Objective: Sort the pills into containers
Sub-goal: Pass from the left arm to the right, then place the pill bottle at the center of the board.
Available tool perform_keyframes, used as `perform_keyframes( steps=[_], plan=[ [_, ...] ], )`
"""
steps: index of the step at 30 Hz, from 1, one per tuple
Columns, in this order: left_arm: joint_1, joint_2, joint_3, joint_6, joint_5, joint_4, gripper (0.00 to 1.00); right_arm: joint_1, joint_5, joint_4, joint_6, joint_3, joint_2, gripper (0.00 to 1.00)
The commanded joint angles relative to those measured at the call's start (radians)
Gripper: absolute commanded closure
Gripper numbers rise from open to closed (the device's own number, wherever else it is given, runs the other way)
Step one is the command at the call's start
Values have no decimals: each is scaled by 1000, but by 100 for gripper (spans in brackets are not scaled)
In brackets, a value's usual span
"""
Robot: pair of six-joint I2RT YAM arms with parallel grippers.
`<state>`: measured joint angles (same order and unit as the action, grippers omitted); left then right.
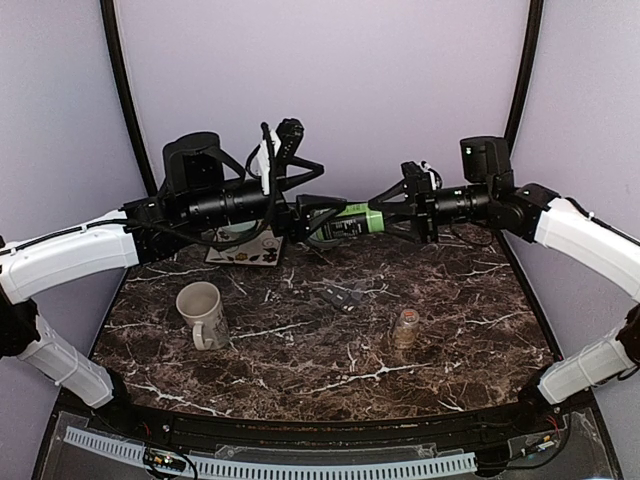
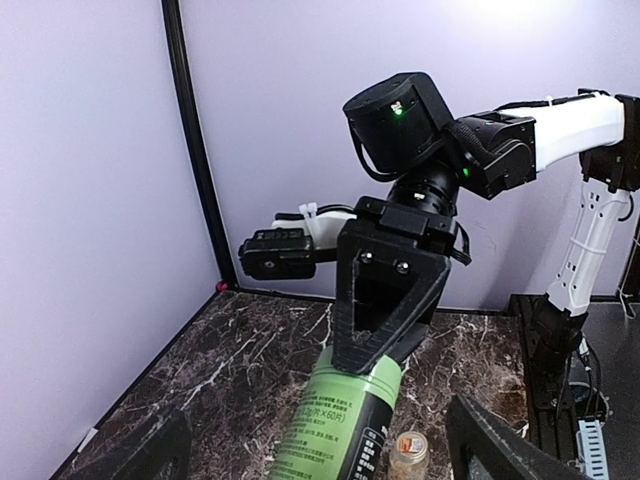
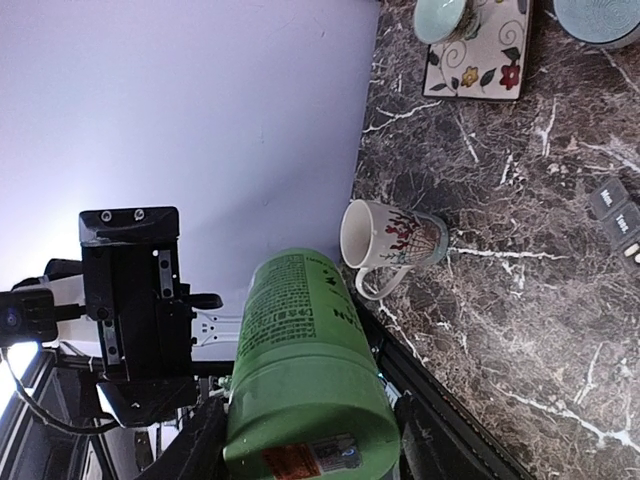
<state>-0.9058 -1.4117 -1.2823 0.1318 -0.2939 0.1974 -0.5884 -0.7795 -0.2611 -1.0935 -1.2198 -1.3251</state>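
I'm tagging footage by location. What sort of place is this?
Probably a robot lab cell: plain lilac backdrop walls, a white robot arm at each side, a marble-patterned table with a cable channel along its front.

Green pill bottle (image 1: 348, 218), horizontal, in midair

1 grn bottle (image 1: 345, 222), 1 mug (image 1: 203, 313), 1 jar (image 1: 406, 327), 1 pill box (image 1: 340, 298), 1 tile (image 1: 245, 255)
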Motion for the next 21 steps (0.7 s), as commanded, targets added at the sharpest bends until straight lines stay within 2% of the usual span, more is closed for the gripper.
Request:
perform_keyframes(
  steps=[1,6,11,17,21],
  plan=[
    [7,39,7,-47,94,23,9,12,96,-129,153,-119,-1,96],
    [10,44,22,-111,183,3,9,36,322,-419,426,-261,-46,96],
    [9,46,36,-157,206,-22,9,86,585,-624,625,-355,-102,96],
    [10,38,43,-186,195,-55,10,118,857,-785,756,-414,-192,97],
    [9,33,46,-202,178,-69,10,126,977,-847,786,-416,-241,96]
  ],
)
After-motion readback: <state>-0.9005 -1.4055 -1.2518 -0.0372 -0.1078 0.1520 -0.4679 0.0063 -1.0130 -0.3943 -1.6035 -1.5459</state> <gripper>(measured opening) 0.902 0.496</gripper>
